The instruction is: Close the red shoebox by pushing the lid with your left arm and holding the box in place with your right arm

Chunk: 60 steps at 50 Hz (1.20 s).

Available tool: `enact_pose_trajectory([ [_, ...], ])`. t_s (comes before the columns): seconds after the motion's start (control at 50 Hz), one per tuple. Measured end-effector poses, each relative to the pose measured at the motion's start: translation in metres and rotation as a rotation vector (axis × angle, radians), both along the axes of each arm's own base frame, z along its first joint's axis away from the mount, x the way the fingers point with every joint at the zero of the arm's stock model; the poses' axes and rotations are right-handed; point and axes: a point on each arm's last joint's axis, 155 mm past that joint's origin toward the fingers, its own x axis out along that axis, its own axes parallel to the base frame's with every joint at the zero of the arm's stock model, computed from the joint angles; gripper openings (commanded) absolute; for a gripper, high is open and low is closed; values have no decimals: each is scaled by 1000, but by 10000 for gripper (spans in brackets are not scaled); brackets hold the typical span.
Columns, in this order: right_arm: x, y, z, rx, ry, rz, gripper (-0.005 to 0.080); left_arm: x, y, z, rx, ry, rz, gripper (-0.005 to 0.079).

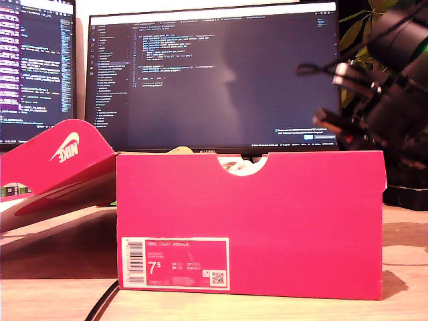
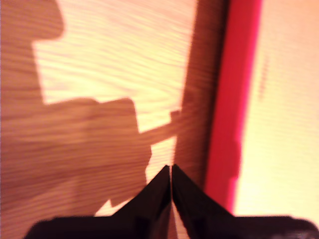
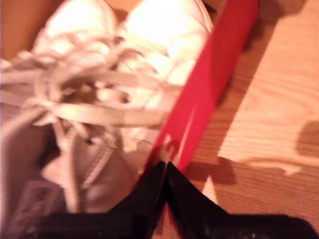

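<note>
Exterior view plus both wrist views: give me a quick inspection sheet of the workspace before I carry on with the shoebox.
Surface: wooden table, lit in patches with hard shadows.
Job's things: red shoebox standing open; its lid is flipped out toward the exterior view's left. White shoes lie inside.
Clutter: nothing seen on the table besides the box.
Hands: my first hand is shut, empty, over bare table beside a red edge. My second hand is shut, at the box wall; contact cannot be told.
Cables: one dark cable runs under the box's front corner.
Surroundings: two lit monitors behind, plant leaves at the exterior view's right.
</note>
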Motion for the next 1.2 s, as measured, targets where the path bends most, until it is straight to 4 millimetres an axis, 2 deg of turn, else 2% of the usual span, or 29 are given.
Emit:
enact_pose_trajectory([
  [0.2,1,2,0,0,-5,4,-13,0,-16,1,-1,-10,-44,-19],
  [0.4,1,2,0,0,-6,4,-13,2,-20,-4,-28,-3,-53,-19],
  [0.52,1,2,0,0,-6,4,-12,4,-23,2,-53,-12,-59,-19],
  [0.66,0,2,-1,-1,-3,4,-13,14,-25,20,-79,-32,-66,-19],
  [0.86,0,1,-1,-6,0,0,-13,30,-25,60,-90,-74,-91,-19],
  [1.2,0,0,-2,-9,-1,1,-12,29,-33,119,-146,-119,-159,-19],
])
